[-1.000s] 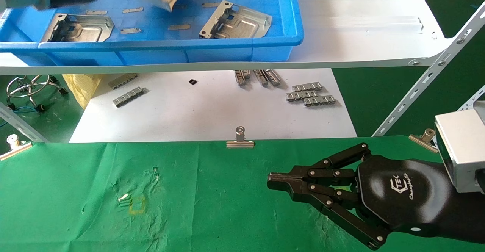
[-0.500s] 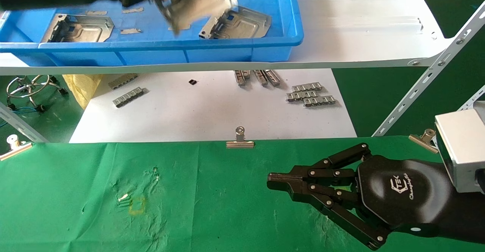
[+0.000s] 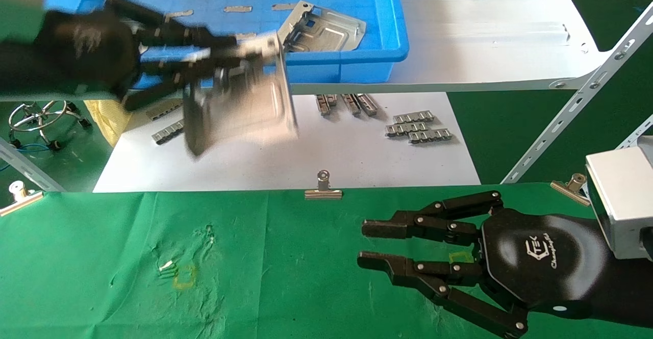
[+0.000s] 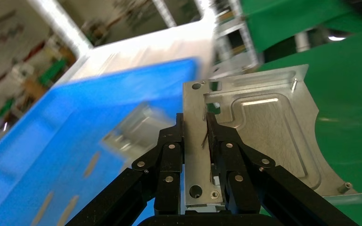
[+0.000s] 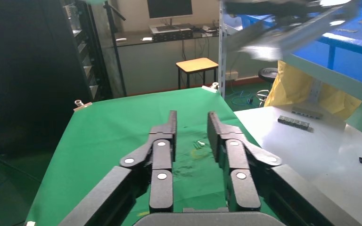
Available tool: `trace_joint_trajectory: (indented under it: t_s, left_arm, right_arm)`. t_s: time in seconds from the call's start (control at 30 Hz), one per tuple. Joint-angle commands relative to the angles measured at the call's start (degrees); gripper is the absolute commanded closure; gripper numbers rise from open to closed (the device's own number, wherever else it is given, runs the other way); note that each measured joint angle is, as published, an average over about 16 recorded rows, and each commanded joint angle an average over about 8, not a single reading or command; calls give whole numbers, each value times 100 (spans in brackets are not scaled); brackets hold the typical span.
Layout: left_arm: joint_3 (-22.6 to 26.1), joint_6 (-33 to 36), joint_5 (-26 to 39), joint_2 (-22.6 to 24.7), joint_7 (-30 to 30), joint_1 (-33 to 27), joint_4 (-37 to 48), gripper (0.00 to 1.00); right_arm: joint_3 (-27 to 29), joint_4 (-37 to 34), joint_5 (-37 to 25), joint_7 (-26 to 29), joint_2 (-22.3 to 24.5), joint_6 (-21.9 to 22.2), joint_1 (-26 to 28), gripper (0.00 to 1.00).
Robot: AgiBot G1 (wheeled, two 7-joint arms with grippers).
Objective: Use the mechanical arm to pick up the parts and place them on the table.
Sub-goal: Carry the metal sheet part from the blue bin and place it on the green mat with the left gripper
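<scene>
Silvery sheet metal, pinched edge-on between the pressed-in fingers of the left gripper (image 4: 195, 141); held part (image 3: 240, 104) aloft over the white board (image 3: 285, 160), clear of the blue bin (image 3: 326, 69), not yet over the green table (image 3: 255, 267); gripped near one edge only, most of the plate hanging free beyond the fingertips.

Likely trouble from here: thin grip on smooth metal, so possible swivel or slip during the carry; a drop onto the white board among the ribbed grey strips (image 3: 418, 126) instead of on the cloth; possible snag of the hanging corner on the shelf edge (image 3: 459, 81) or the binder clip (image 3: 323, 186) at the cloth's border; folded tabs catching the wrinkled cloth at set-down, tipping the plate; too early a release giving a clatter and a skid.

Right gripper (image 3: 365, 244) high over the right part of the green table, jaws spread with nothing between, seemingly idle; some risk of crowding if the plate comes down on that side; more open cloth to the left, near the small yellow square mark (image 3: 184, 276).

Two more parts (image 3: 321, 28) lying flat in the blue bin, so work seemingly not finished.

Surface: bright green cloth, creased, clipped at the edge; white board beyond it; white shelf above bearing the bin. Room, from the right wrist view: dark cabinet, desk with monitor (image 5: 169, 8), small stool (image 5: 197, 64), yellow bag (image 5: 311, 89) under the shelf.
</scene>
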Motion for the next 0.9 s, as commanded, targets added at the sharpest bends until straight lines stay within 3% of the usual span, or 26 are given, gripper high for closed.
trace_joint_trajectory:
  t_s: [0.03,0.2,0.4,0.63,0.9]
  left_arm:
    - [169,1,-520,-321,-7,336,-697,100]
    - [784,-46,-1060,-946,414,878,-1244,100]
    - [1540,-92,-771,-1213,1450,1243,-1090,100]
    - [2163,-172,-293,-1020,2376,1359,-441,100]
    - [2425,-270,-77,-612,2964,1297,592,100]
  right_arm:
    - [0,0,0,0,0,0,0,0]
    - [-1,0,1,0,0,0,0,0]
    - [-2,0,1,-1,1,1,0,0]
    - [-3,0,2,-1,1,1,1,0]
    - [-4,0,3,-2,1,2,1,0]
